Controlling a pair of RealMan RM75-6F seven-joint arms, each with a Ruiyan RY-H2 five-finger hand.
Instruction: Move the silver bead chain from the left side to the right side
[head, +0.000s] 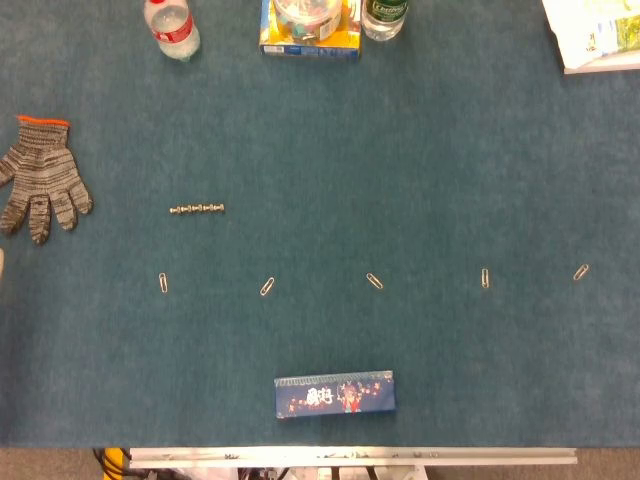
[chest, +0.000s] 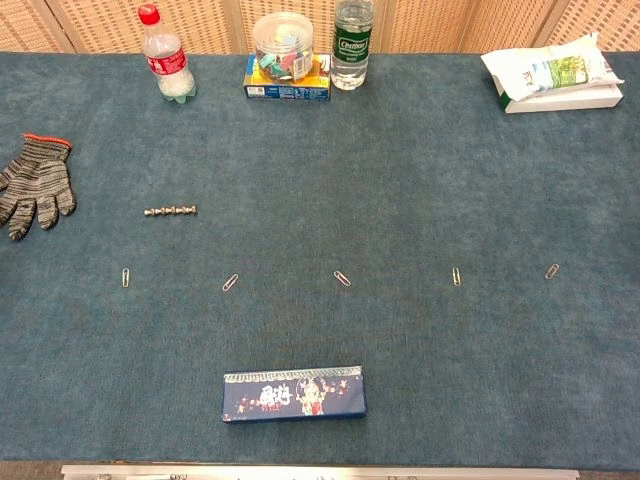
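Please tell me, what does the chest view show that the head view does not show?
Only the chest view shows the woven panel wall and the whole clear jar of coloured clips. Both views show the metal table edge. Both show the silver bead chain, the grey knitted glove and the dark blue printed box.

The teal carpet-covered counter (chest: 420, 180) carries a short silver bead chain (chest: 170, 211) at left, a grey knit glove (chest: 35, 185), a paperclip row (chest: 342, 278), and a dark blue box (chest: 293, 394).
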